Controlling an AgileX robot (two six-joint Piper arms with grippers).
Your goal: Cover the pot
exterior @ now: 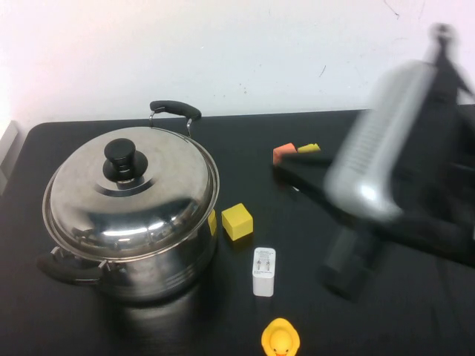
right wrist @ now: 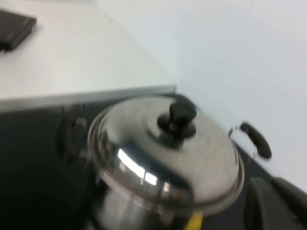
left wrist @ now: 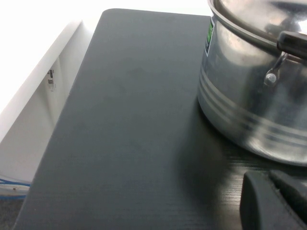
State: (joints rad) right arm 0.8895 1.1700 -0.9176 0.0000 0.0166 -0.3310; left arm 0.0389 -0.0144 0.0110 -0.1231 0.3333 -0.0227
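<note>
The steel pot (exterior: 159, 267) stands at the table's left with its two black handles (exterior: 175, 110) showing. The domed steel lid (exterior: 130, 194) with a black knob (exterior: 121, 159) sits on it, slightly askew. My right gripper (exterior: 280, 169) is to the right of the pot, apart from it, shut and empty; its arm is blurred. The right wrist view shows the lid (right wrist: 163, 148) and the right gripper (right wrist: 268, 184). My left gripper (left wrist: 268, 179) is shut, low over the table beside the pot's wall (left wrist: 249, 96); it is out of the high view.
A yellow cube (exterior: 237, 221), a white charger (exterior: 264, 271) and a yellow rubber duck (exterior: 280, 340) lie right of the pot. An orange cube (exterior: 283, 151) and a yellow cube (exterior: 309, 147) sit beside the right gripper. A white wall stands behind the black table (exterior: 245, 133).
</note>
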